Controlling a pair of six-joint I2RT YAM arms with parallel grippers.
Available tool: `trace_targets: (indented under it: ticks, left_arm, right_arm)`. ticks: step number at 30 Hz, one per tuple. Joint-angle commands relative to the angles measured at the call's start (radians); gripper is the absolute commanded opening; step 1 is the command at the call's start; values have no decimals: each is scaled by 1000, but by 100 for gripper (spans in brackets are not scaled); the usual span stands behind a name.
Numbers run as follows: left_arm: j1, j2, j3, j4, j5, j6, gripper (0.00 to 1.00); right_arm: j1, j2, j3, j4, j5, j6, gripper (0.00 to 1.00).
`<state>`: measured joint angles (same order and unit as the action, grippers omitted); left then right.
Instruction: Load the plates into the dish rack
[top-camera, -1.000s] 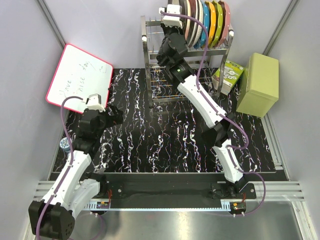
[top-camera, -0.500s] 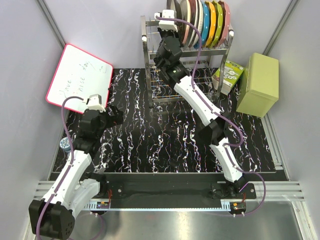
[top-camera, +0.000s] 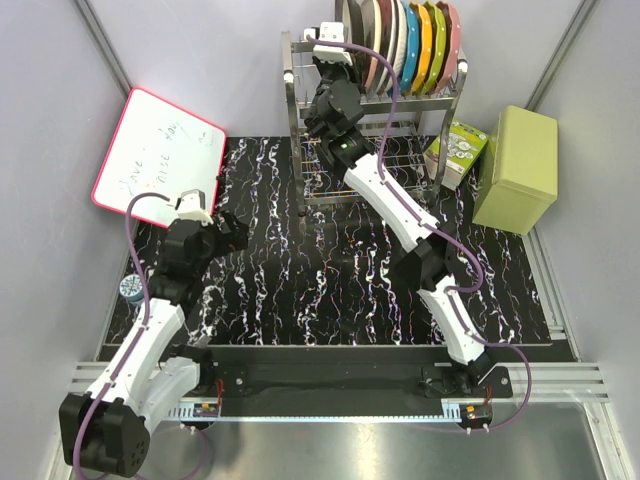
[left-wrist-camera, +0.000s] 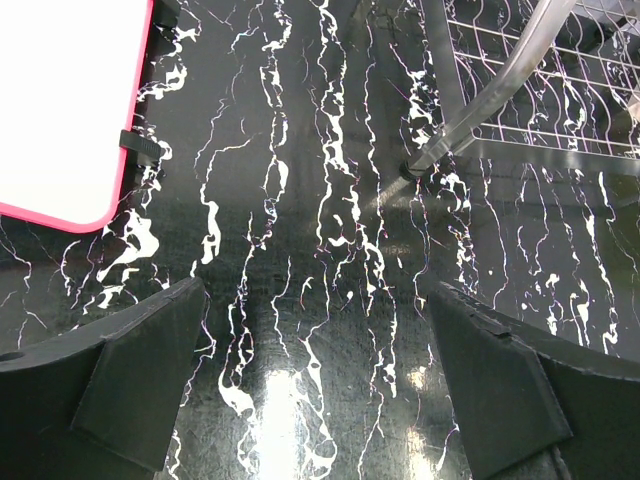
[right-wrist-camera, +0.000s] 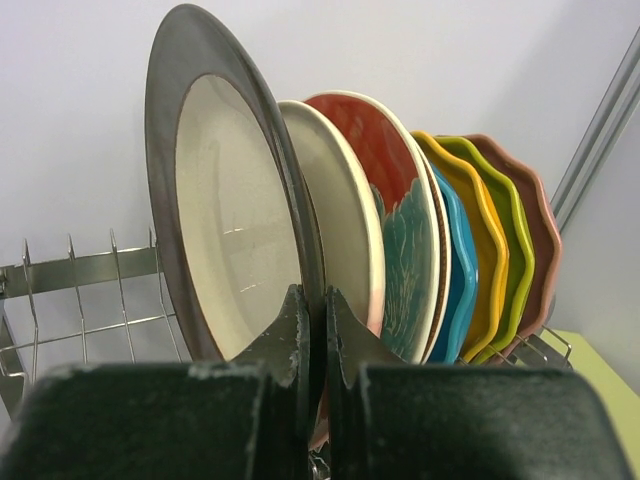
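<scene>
Pinching the rim of the cream, dark-brown-rimmed dinner plate (right-wrist-camera: 235, 220), the right gripper (right-wrist-camera: 312, 340) has it upright at the left end of the top row of the shiny steel wire dish rack (right-wrist-camera: 80, 268). Released unseated, it could topple. The left gripper (left-wrist-camera: 315, 300) hangs spread, empty.

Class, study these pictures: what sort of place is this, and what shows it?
Most likely a robotics lab test cell, not a kitchen: a left arm and right arm bolted at the near edge of the table, plain grey walls closing it in, and a dish rack holding plates.
</scene>
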<state>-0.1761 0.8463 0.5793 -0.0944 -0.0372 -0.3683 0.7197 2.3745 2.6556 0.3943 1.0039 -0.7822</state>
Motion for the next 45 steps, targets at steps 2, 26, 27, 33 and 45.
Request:
trace_targets:
  ticks: [2, 26, 27, 33, 45]
  left_arm:
    - [-5, 5, 4, 74, 20, -11, 99]
    - [-5, -1, -1, 76, 28, -14, 99]
    - [-5, -3, 1, 74, 30, -14, 99]
    - [-5, 11, 27, 67, 25, 3, 99]
    - [-2, 77, 280, 47, 31, 327, 99]
  right_arm:
    - [7, -61, 32, 199, -42, -49, 0]
    - [-2, -37, 55, 136, -80, -34, 31]
    - [1, -47, 35, 143, -86, -40, 32]
    - [38, -161, -95, 173, -74, -112, 38]
    - [23, -736, -842, -327, -39, 164, 99]
